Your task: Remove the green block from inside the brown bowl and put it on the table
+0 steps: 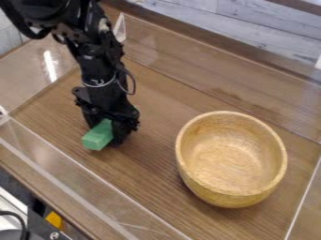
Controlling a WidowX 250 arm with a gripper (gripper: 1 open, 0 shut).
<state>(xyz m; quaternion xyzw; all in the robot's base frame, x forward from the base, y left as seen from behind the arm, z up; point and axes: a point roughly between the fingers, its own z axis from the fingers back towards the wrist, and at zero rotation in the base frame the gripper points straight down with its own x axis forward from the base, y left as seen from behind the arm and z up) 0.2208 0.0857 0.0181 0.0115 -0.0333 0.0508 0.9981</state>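
Camera view: green block (98, 137) tilted, long axis rising toward gripping jaws.

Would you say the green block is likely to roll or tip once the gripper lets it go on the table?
Probably not: the green block looks flat-sided, so it should sit still on the table. It appears rigid, keeping its shape in the shut gripper. It seems small beside the brown bowl, so likely light.
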